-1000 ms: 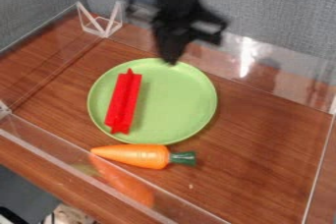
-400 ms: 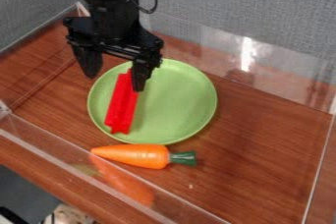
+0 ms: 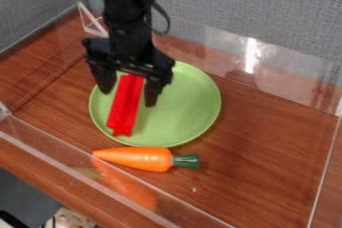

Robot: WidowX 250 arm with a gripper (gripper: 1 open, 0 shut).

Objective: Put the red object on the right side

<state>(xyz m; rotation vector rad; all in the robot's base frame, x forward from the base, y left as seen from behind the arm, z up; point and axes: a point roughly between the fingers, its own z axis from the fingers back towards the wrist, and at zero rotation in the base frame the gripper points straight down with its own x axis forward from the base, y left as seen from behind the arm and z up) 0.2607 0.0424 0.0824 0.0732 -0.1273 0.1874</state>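
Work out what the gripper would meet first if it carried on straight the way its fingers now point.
The gripper points down, its open fingers around the upper part of the red bar. It would probably meet the green plate first, though depth is unclear here.

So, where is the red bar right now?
In the camera view, the red bar lies on the left half of the green plate, just above the carrot.

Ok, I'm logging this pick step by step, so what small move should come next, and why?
Probably lower a touch, then close: the open gripper seems to straddle the red bar's upper end, and the bar lies on the green plate.
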